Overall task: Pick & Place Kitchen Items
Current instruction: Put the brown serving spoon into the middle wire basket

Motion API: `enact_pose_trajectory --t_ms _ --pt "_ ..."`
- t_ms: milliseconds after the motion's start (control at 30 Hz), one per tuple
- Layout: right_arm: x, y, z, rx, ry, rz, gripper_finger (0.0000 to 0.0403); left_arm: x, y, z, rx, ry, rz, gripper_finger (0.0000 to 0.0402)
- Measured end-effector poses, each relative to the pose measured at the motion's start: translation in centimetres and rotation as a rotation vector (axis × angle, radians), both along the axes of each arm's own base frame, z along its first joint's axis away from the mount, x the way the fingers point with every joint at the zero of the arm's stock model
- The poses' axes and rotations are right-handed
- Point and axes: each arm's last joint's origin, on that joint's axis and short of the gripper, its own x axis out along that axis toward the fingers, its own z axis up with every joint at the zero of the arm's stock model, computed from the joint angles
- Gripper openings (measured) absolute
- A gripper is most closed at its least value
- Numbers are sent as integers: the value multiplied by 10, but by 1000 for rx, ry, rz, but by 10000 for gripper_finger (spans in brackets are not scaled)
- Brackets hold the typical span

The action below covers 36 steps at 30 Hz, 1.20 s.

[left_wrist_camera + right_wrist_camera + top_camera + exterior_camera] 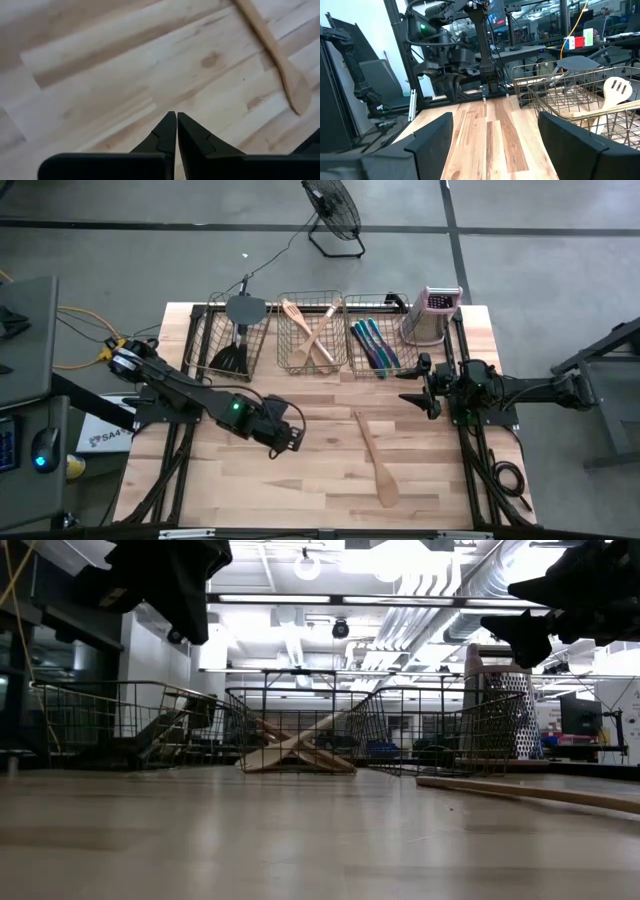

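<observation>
Your pale wood-plank desk (300, 470) carries one loose long wooden spoon (375, 459), right of centre. You have the left end effector (293, 438) empty, fingers together, beside it; the right end effector (418, 386) waits with fingers apart near the baskets.

High view looks straight down on whole table (300, 470). Low view sits at tabletop level, facing the baskets (300, 730). Left wrist view looks close down at tabletop, sharing the wooden spoon (280, 60) with high view. Right wrist view faces across table.
</observation>
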Motion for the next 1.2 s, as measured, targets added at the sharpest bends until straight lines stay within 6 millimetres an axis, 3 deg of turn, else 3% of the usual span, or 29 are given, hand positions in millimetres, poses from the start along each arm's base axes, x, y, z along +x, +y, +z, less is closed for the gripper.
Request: enact_pose_trajectory --t_ms 167,333,600,867,1200 --pt "0 0 0 0 0 0 286 0 9 6 106 -17 -71 14" --pt "0 0 0 0 0 -1 286 -2 24 25 242 -101 -164 14" --pt "0 0 0 0 0 0 286 17 52 50 489 -285 -340 15" --pt "0 0 0 0 0 0 286 25 86 50 604 -252 -433 15" --pt "0 0 0 0 0 0 286 4 116 54 729 -438 -606 15"
